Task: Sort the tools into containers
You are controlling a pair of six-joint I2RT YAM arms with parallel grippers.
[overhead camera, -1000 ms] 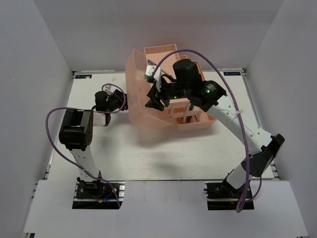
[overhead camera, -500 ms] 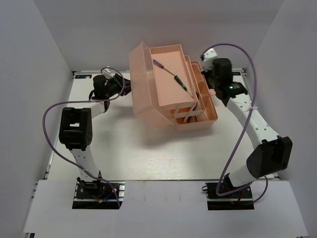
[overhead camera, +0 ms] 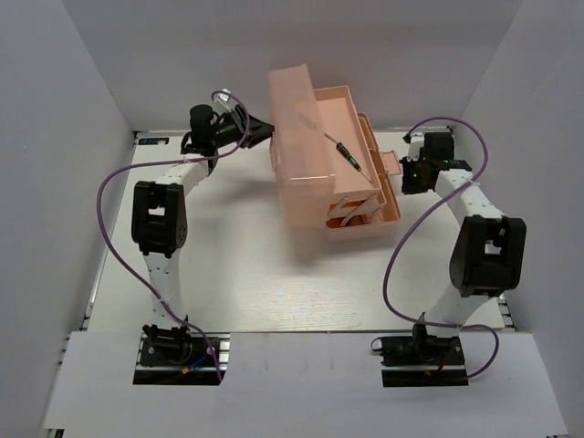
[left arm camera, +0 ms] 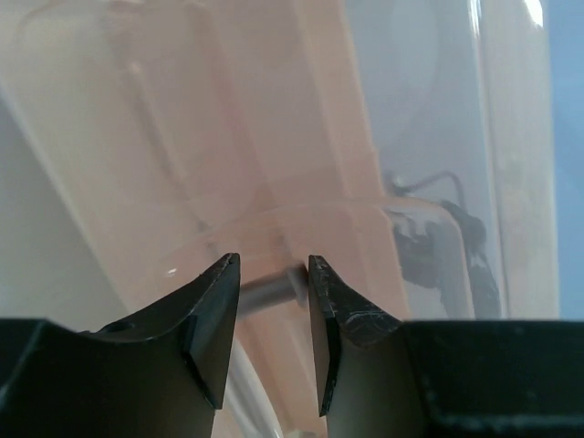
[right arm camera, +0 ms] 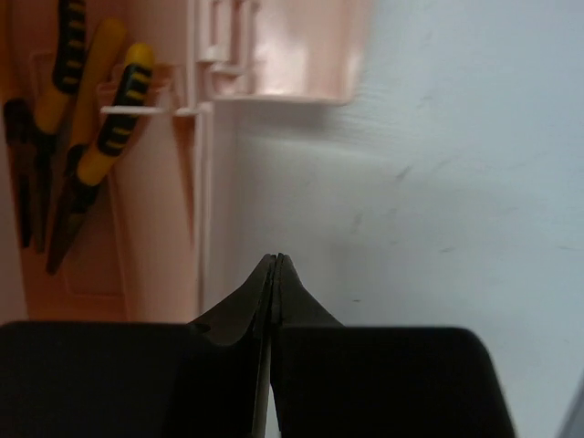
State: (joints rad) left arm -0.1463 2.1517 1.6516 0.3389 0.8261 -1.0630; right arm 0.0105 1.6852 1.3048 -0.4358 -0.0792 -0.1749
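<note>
Compared with one second ago, the right arm is not above the toolbox (overhead camera: 365, 228) any more. Its end effector (overhead camera: 411, 175) is now to the right of the toolbox, low over the table (overhead camera: 237, 274). Its two fingers are pressed together and there is nothing between them (right arm camera: 275, 260).

The left end effector (overhead camera: 258, 128) has also moved, from the left side of the toolbox to its far-left corner, close to the lid (overhead camera: 294, 128). The lid leaned to the left before and now stands more upright. In the left wrist view the fingers (left arm camera: 214, 310) stand a little apart, and the curved handle (left arm camera: 301, 214) of the lid passes just in front of their tips. We cannot tell if they pinch it.

The toolbox is of salmon-pink plastic that lets light through, and it stands at the far middle of the table with its trays folded out. Two thin screwdrivers lie diagonally in the top tray (overhead camera: 333, 105), which the arm covered before. In the right wrist view we see the pliers (right arm camera: 117, 119) with yellow and black handles. They lie side by side in a lower compartment, near the right wall of the toolbox.
</note>
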